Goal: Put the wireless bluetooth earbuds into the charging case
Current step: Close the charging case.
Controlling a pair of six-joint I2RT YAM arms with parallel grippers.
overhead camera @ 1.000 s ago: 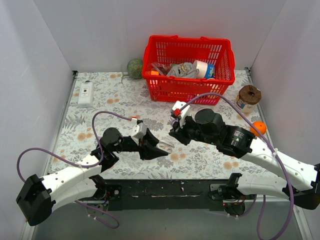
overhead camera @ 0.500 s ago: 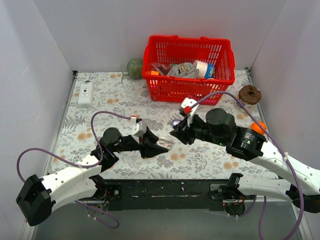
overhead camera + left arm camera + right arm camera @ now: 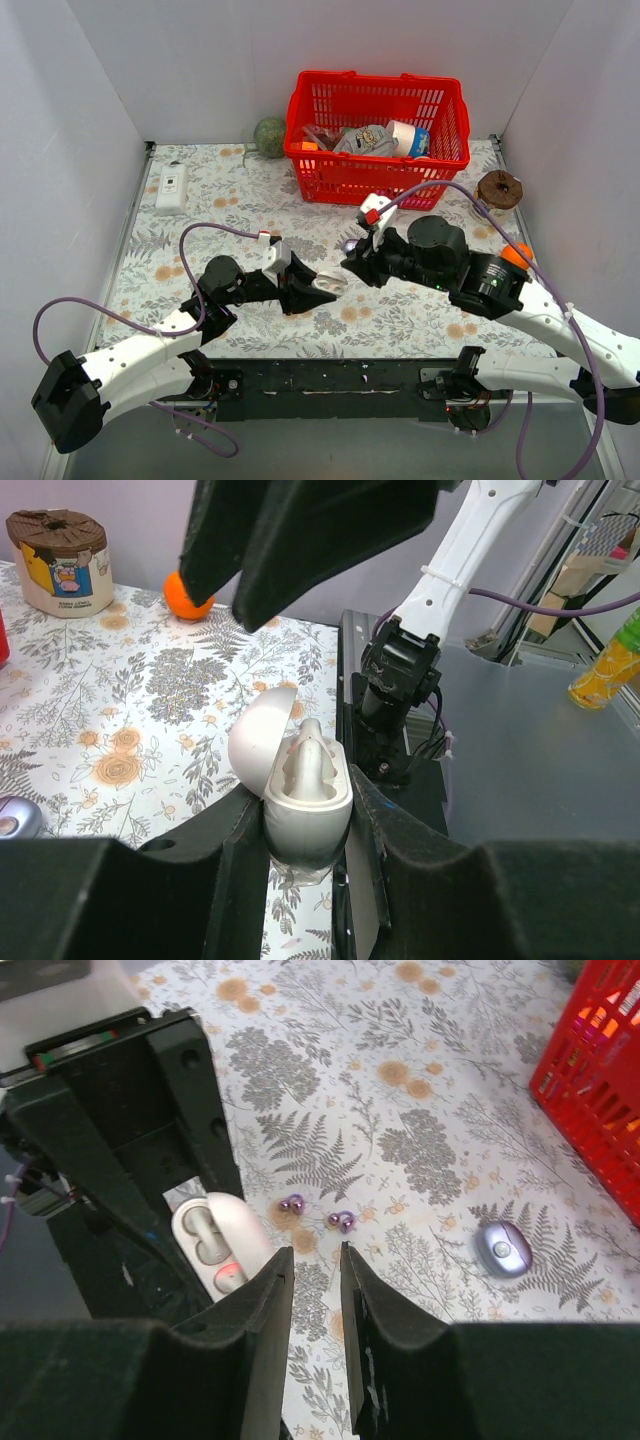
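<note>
1. Left gripper clamps an open white case, mid-worktop.
2. Buds lie between case and purple oval thing: tiny, light, glossy, likely slippery; pinch each across its body.
3. Purple oval thing lies, farther back.
4. Right gripper hovers near the buds, fingers narrowly apart, empty.

The earbuds are glossy purple, the oval thing lavender with a paler top. The bench carries a white cloth printed with grey ferns and orange flowers. The basket is red, the open charging case white.

A green ball sits just beside the red basket.
</note>
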